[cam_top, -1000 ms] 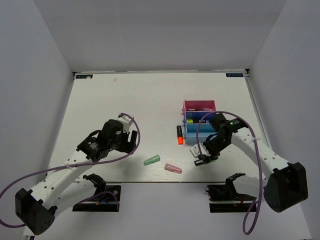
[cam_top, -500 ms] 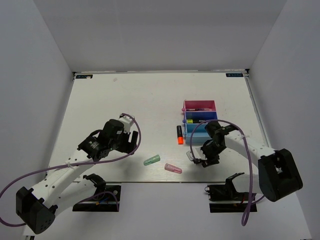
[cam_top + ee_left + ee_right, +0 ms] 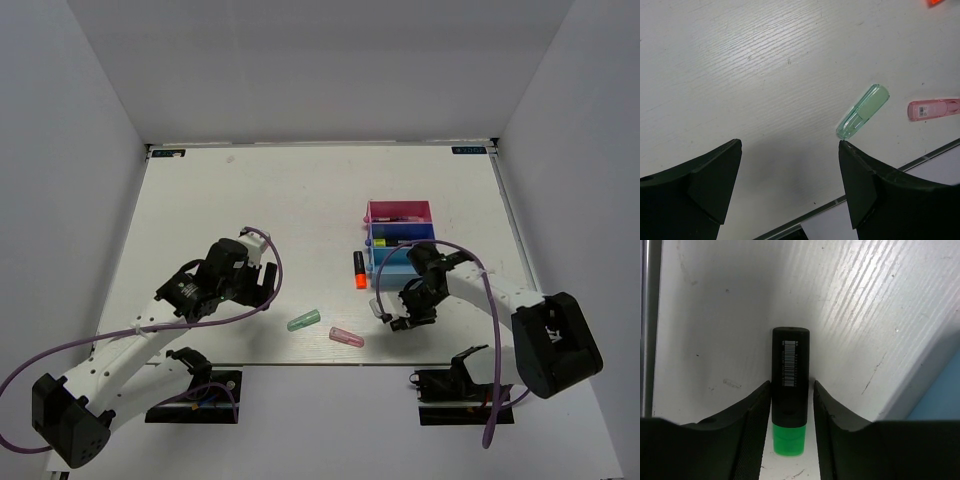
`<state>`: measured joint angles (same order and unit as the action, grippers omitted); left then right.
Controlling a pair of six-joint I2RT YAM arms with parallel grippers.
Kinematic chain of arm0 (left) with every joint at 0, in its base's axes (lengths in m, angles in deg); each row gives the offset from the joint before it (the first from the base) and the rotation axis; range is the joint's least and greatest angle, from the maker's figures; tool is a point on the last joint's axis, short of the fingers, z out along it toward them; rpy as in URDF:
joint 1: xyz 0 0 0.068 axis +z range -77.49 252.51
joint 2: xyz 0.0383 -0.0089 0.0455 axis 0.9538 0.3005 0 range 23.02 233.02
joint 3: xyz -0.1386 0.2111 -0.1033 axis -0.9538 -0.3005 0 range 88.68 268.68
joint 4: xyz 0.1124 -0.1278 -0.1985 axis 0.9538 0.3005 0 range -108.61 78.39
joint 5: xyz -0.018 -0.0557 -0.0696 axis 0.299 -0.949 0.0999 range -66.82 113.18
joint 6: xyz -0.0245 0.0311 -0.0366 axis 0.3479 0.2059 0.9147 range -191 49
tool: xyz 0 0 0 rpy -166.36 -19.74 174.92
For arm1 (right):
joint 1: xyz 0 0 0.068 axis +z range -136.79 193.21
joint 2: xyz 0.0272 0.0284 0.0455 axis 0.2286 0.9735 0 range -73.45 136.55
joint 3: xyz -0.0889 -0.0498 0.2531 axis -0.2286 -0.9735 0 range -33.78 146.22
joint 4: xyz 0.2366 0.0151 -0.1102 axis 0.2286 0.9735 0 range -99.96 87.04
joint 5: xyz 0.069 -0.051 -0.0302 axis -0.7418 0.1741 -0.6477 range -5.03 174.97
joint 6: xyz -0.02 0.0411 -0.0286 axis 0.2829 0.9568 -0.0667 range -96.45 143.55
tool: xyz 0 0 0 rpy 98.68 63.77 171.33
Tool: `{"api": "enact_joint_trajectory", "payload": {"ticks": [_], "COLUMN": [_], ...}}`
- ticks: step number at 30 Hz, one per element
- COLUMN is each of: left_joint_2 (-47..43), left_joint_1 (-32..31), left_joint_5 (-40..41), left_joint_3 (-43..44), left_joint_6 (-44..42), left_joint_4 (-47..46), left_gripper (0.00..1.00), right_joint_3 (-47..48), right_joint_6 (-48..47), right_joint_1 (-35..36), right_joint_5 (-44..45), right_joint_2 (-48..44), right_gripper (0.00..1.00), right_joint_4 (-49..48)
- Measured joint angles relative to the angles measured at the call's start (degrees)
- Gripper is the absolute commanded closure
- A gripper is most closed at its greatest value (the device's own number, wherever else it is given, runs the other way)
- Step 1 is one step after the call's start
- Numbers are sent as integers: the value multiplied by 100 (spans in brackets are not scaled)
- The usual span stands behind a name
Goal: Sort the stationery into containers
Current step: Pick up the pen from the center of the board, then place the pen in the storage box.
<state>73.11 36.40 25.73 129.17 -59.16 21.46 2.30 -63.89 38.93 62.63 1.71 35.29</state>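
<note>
The joined pink, dark blue and light blue plastic bins (image 3: 400,238) already hold a few pieces. Four items are still out. A black orange-ended highlighter (image 3: 358,270) lies just left of the bins. A translucent green capsule (image 3: 303,320) and a pink capsule (image 3: 346,337) lie nearer than the bins, close to the white table's (image 3: 250,200) front edge. The right gripper (image 3: 392,318), in front of the bins, is clenched on a black green-ended highlighter (image 3: 790,365). The left gripper (image 3: 789,150) hangs spread wide, left of the green capsule. Bare tabletop left of the bins gives room.
</note>
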Motion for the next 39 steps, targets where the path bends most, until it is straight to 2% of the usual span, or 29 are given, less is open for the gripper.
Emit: {"api": "enact_joint_trajectory", "payload": {"ticks": [1,3,4,5,12,15,18,22,26,33,39], "left_joint_2": [0,0,0,0,7,48,107,160,208,297,398], "left_joint_1": [0,0,0,0,0,0,0,0,0,0,0], "left_joint_5": [-4,-9,-13,-17,-50,-92,-138,-203,-282,-415,-520], "left_joint_3": [0,0,0,0,0,0,0,0,0,0,0], "left_joint_6": [0,0,0,0,0,0,0,0,0,0,-2], "left_joint_4": [0,0,0,0,-2,-2,-2,-4,-4,-20,-22], "left_gripper": [11,11,11,11,11,11,11,11,11,11,11], "right_joint_3": [4,17,17,31,101,275,914,1888,2090,1934,1941], "right_joint_6": [42,122,170,184,317,535,964,1637,2129,2138,1976], "right_joint_1": [9,20,22,24,35,35,66,83,96,68,55], "right_joint_5": [20,57,63,66,11,-251,-660,-831,-188,1880,2577], "right_joint_2": [35,81,116,142,55,-177,-715,-1185,-1246,-142,409], "right_gripper": [72,87,98,100,100,100,100,100,100,100,100], "right_joint_4": [-26,-66,-68,-48,46,496,839,723,125,-1355,-2103]}}
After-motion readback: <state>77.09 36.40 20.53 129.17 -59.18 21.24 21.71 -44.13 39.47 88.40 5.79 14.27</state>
